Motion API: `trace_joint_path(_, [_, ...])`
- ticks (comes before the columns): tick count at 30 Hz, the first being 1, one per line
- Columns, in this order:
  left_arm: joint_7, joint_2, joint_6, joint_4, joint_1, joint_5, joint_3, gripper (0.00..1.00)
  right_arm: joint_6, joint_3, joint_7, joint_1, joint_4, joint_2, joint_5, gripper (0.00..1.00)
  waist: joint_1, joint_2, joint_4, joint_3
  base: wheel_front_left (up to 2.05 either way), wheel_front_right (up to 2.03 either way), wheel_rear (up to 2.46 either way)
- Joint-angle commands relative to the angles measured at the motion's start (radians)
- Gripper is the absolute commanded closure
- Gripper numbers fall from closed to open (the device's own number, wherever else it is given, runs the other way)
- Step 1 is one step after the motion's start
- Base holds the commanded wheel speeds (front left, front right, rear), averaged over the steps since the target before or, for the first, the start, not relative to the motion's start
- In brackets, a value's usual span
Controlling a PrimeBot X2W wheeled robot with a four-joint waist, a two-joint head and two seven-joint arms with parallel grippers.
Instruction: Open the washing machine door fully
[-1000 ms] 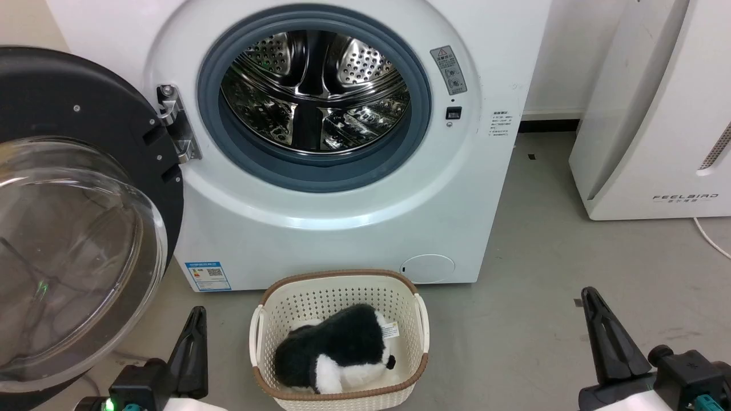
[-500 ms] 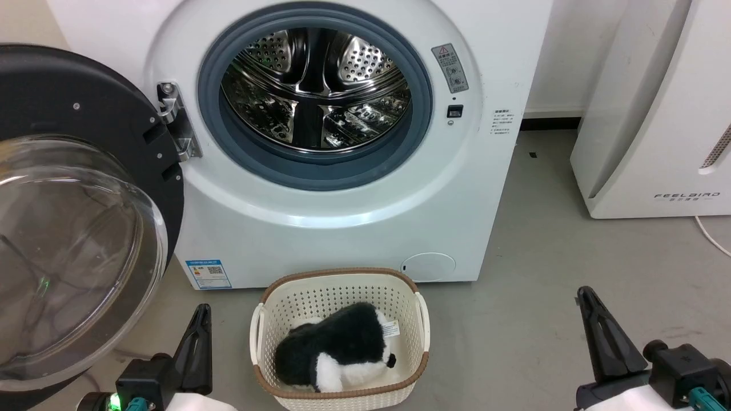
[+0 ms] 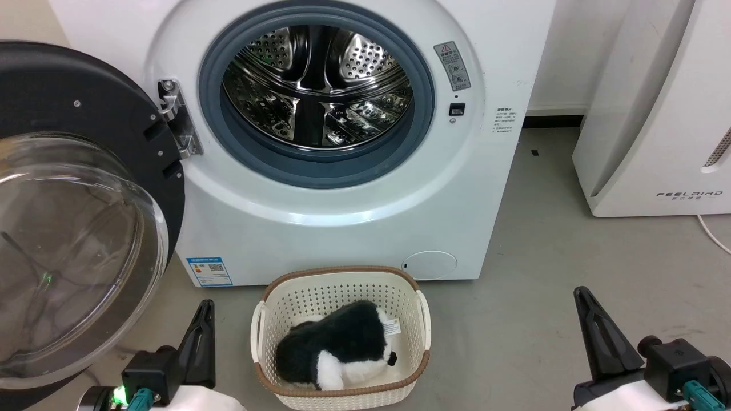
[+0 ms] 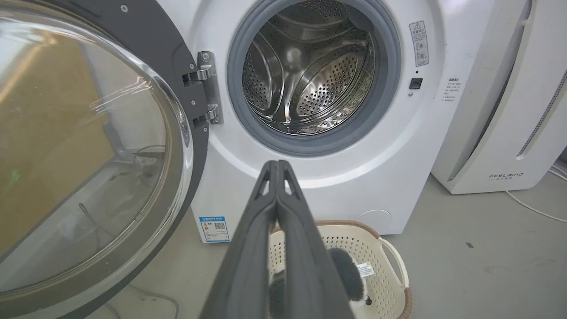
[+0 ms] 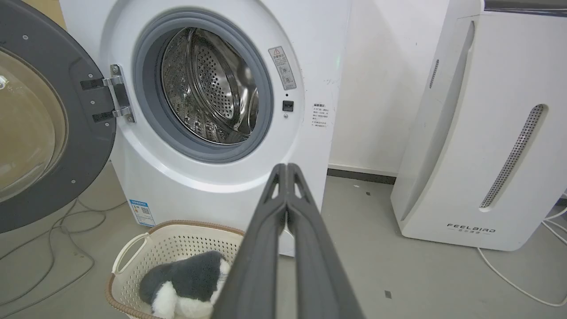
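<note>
Left half of the head view: the washing machine door (image 3: 74,217) hangs swung wide off its metal hinge (image 3: 177,123), dark grey inner face and clear glass bowl turned toward the camera. The washing machine (image 3: 342,228) fills the upper centre, with its steel drum (image 3: 317,85) exposed.

- Handling, by judgement: the door is rigid and fairly heavy, and swings only about the hinge. The glass bowl is slick, curved and breakable, so it is no place to press or pinch. The better hold is the dark ring at the free edge, far from the hinge, where a light push turns it most easily. That edge runs off the frame's left side.
- Door looks at or near full swing; the stop can't be seen.
- Left gripper (image 3: 204,311), lower left, has its fingers pressed together and holds nothing. Right gripper (image 3: 583,299), lower right, is the same. Both are well apart from the door.
- Basket (image 3: 342,273) with a black-and-white plush toy (image 3: 337,348) sits bottom centre, just before the machine.

Against a second ago: the whole scene sits slightly higher in frame, which is camera motion. Left gripper shows a bit further right, right gripper a bit further left. Door angle appears unchanged.
</note>
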Motion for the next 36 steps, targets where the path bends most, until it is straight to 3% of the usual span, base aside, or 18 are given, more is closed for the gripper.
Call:
trace_joint_path(1, [0.01,0.0,0.008,-0.006,-0.014,0.01,-0.002,1.0,0.0,0.003,0.008,-0.019,0.005,0.002,-0.008,1.0,0.0,-0.0001,0.0,0.001,0.0,0.0,0.0])
trace_joint_path(36, [0.079,-0.001,0.034,-0.02,-0.039,0.031,-0.025,1.0,0.0,0.013,0.078,-0.046,0.02,0.002,-0.015,1.0,0.0,-0.0001,0.008,0.013,0.0,0.0,0.0])
